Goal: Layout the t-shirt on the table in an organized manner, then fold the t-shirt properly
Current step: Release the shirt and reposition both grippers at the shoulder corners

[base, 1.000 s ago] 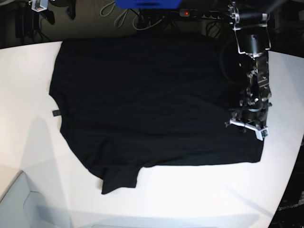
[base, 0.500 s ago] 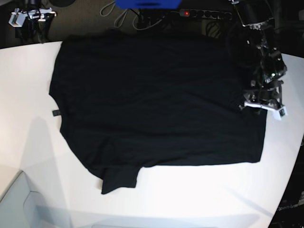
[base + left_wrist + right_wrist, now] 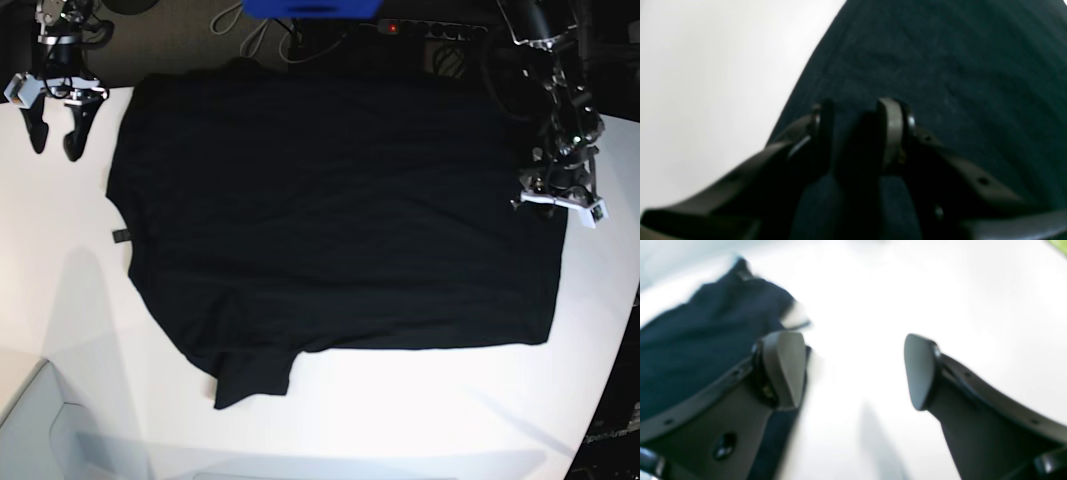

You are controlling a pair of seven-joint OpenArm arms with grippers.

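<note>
The black t-shirt [image 3: 330, 220] lies nearly flat on the white table [image 3: 400, 420], one sleeve tucked at the near edge. At its hem, the left gripper [image 3: 853, 133] stands narrowly parted over cloth, grip unclear; the right gripper [image 3: 853, 370], spread wide, should take the far shoulder low.

right wrist view blurred, t-shirt [image 3: 700, 350] smeared, left tool [image 3: 857, 133] grip on cloth unclear
</note>
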